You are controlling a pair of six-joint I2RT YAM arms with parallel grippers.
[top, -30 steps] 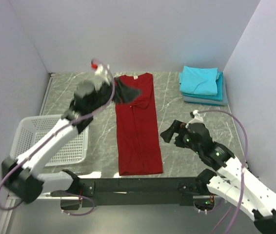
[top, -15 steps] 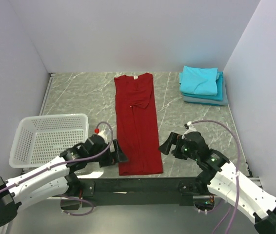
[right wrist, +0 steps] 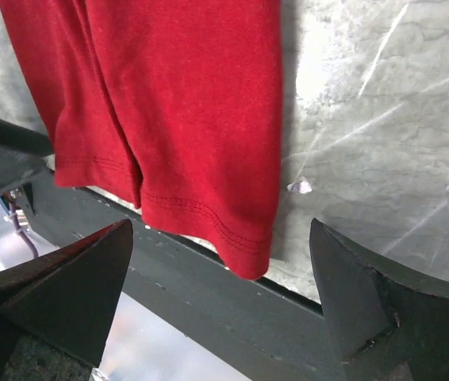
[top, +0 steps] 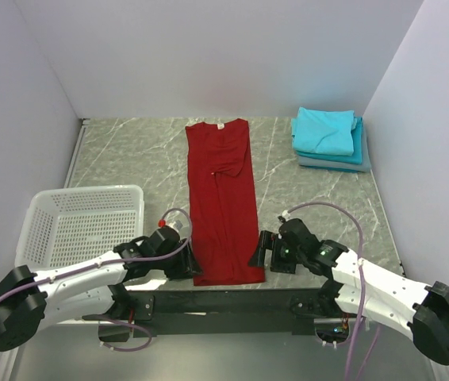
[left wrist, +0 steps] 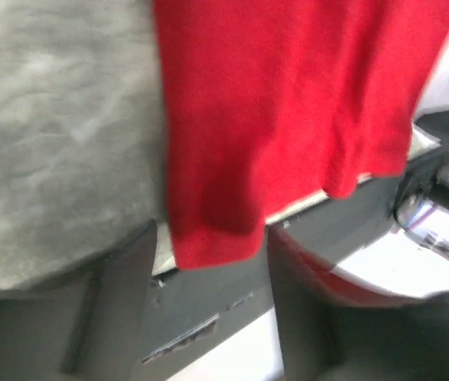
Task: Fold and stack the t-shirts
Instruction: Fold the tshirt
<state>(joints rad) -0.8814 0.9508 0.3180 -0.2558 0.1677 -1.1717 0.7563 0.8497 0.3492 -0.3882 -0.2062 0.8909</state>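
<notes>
Both arms have come down to the lower centre of the frame, the left fingers [left wrist: 113, 309] part-open and the right fingers [right wrist: 58, 278] wide open, each astride but not gripping a hem corner of the red t-shirt [top: 223, 198] lying lengthwise mid-table [top: 129, 159], apparently set for a crosswise fold.

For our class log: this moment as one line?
left hand: open, at shirt corner | right hand: open, at other corner | stack: far right
</notes>
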